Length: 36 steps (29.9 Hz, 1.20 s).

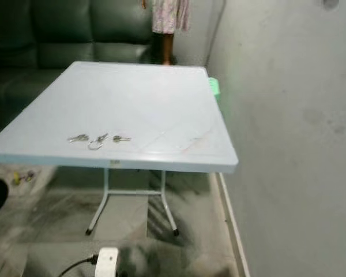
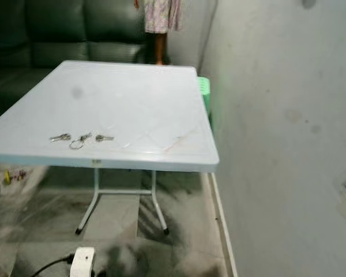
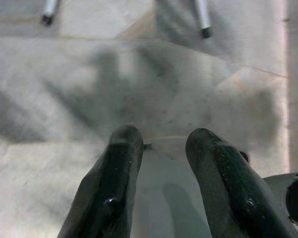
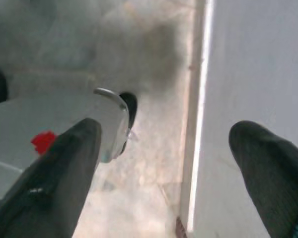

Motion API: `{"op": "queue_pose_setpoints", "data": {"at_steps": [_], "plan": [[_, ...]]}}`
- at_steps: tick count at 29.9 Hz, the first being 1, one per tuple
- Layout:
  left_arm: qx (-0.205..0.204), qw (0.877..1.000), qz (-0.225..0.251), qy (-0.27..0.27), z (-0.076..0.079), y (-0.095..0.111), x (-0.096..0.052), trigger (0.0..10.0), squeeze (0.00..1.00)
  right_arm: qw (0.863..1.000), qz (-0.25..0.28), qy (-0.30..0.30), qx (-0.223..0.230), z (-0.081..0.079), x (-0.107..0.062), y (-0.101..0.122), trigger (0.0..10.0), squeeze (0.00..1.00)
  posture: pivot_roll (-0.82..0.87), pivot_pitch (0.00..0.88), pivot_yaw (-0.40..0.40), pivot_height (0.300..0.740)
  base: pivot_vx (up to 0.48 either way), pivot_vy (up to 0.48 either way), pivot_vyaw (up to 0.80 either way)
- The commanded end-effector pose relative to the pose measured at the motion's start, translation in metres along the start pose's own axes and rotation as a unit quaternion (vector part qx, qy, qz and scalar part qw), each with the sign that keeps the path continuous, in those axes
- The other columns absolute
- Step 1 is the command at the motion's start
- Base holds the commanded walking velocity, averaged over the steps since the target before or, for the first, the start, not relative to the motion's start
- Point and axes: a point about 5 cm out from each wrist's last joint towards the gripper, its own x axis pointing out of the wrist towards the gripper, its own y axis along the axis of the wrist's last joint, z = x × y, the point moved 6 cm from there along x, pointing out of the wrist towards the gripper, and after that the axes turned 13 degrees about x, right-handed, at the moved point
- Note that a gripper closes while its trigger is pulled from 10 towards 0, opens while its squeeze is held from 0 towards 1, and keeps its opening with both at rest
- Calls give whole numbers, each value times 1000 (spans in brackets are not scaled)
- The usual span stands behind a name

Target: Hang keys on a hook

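Lying near the table's [image 1: 179, 115] front edge, the keys [image 1: 98, 139] stretch sideways. Both arms hang below the table. The left gripper [image 3: 164, 144] is nearer, jaws slightly parted; the right gripper [image 4: 164, 144] has jaws spread wide.

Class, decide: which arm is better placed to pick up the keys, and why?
Probably the left: the keys lie left of centre near the table's front edge. Both grippers, left and right, hang open over the floor.

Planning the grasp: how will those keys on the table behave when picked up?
The keys lie spread flat on the smooth table, so they would probably slide if nudged. Lying in three separate groups, they would likely not all come up together when lifted. They look small and thin, so hard to pinch.
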Motion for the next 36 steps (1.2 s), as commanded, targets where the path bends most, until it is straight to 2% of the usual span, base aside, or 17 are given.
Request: {"op": "queue_pose_setpoints", "data": {"at_steps": [1,28,36], "plan": [[0,1000,3,6,-4,2,0,10000,0,1000,5,18,-2,-13,2,5,10000,0,93,0,-60,740,0,469,0],[-7,1000,6,11,-8,2,-1,10000,0,1000,2,22,2,-19,3,3,10000,0,102,0,-63,740,0,466,0],[-7,1000,7,11,-8,3,0,10000,0,1000,-4,16,5,-11,1,-1,10000,0,102,0,-63,740,0,463,0]]}}
